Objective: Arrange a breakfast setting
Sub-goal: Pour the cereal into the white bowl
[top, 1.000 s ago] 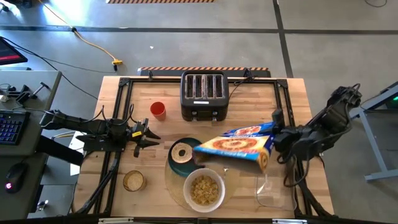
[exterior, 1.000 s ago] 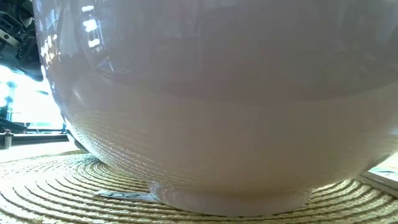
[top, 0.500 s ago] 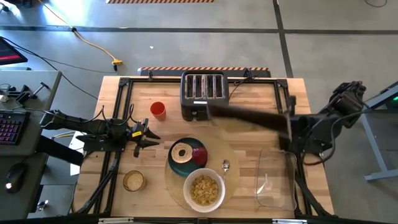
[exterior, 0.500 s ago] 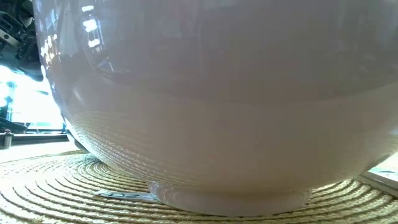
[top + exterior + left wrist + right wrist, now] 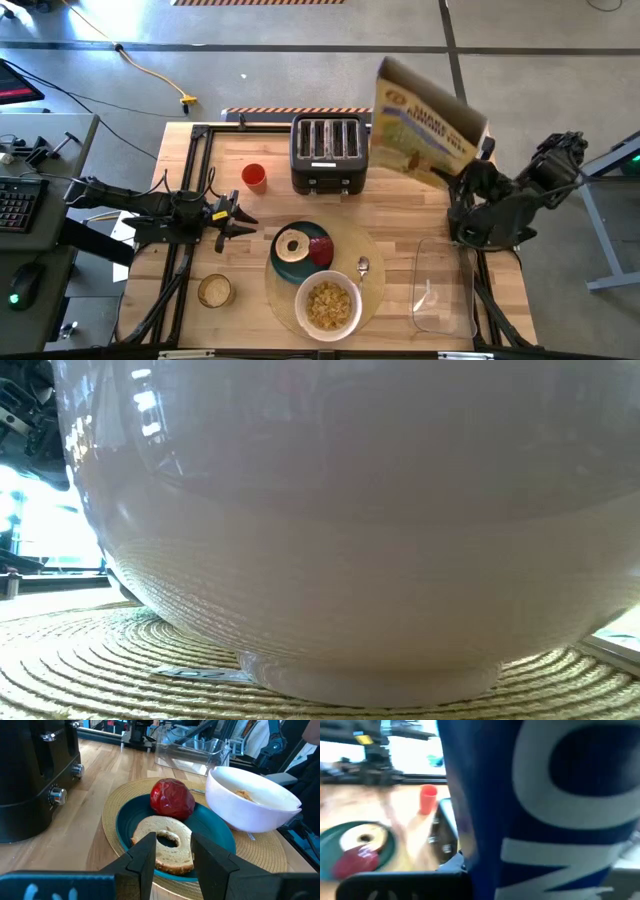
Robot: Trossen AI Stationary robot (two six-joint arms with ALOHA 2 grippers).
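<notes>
Wooden table (image 5: pixel 400 215) | right tool (image 5: pixel 462 180) clamps flat cardboard cereal box (image 5: pixel 425 135) | left tool (image 5: pixel 243 216) agape, empty

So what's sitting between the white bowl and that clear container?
In the high view, only the small metal spoon on the placemat, between the white bowl and clear container.

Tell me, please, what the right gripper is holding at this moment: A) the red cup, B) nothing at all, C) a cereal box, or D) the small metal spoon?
C: in the high view the right gripper is shut on the cereal box, lifted near the toaster, while the spoon lies on the placemat and the red cup stands alone on the table.
</notes>
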